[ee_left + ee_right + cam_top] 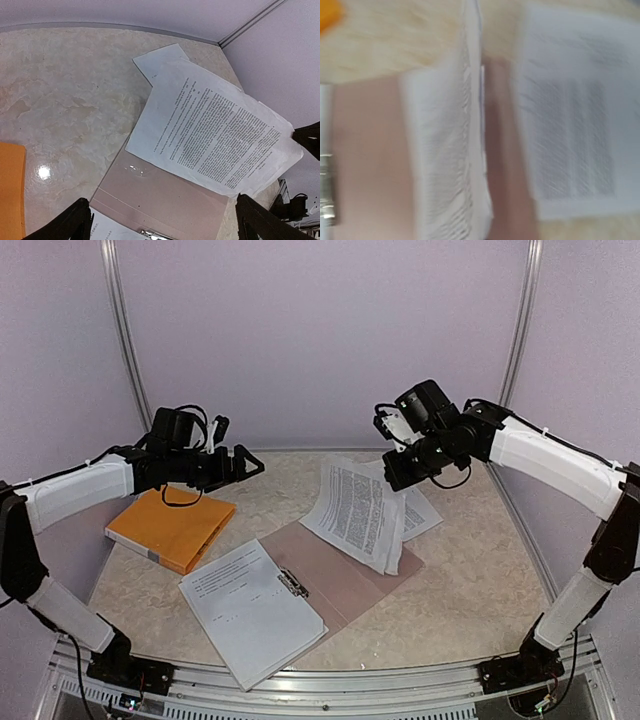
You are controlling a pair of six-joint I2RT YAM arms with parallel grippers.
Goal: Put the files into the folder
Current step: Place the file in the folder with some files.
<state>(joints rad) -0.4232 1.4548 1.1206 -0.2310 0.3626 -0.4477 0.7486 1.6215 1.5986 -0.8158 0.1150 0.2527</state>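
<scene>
Blurrily, files (355, 510) pinched in right jaws, over folder (345, 585), left jaws spread wide, tips cropped.

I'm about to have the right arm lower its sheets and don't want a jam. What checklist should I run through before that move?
1. Right gripper shut on the files: ok.
2. Folder lying open, clip exposed: ok.
3. Left gripper open, off to the side above the orange book: ok.
4. Files square to the folder: not ok, they hang skewed over its right flap.
5. Every sheet collected: not ok, a loose sheet lies on the table behind.
6. Files' lower edge touching the flap: cannot tell, the right wrist view is blurred.
</scene>
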